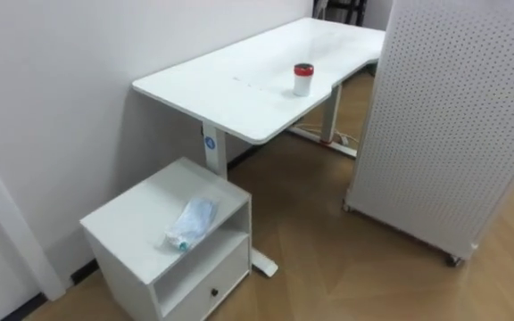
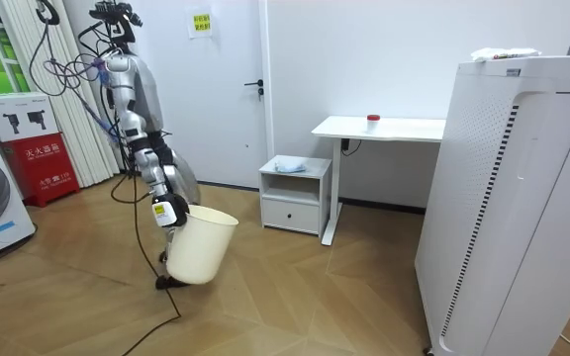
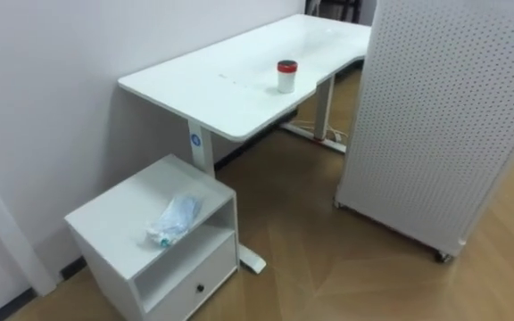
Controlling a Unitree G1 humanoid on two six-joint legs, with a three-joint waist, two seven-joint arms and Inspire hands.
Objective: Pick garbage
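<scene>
At the room view's left we stand on the wood floor, well apart from the cabinet (image 1: 141, 214). As far as that distant view lets us judge by the body, it is our right hand (image 2: 170, 211) that is clasped on the rim of the bin (image 2: 201, 247), a smooth white plastic tub hanging tilted with its mouth turned toward the furniture. The bottle (image 1: 191, 223) lies ahead of that hand, across open floor, on its side on the cabinet's flat matte top, near the front edge. It is thin clear plastic, crumpled and flattened. Its long axis runs from the capped end, nearest us, up and away toward the desk (image 1: 230, 89). With the right hand taken by the bin, we judge the pick falls to the other arm, closing across the bottle's soft middle; the plastic will likely give and slip. The cabinet is a plain white box with an open shelf and a drawer below. Further right, the smooth white desk bears a small upright white cup (image 1: 302, 78) with a red lid, perhaps more garbage. Rightmost stands a white perforated panel (image 1: 453, 116).
</scene>
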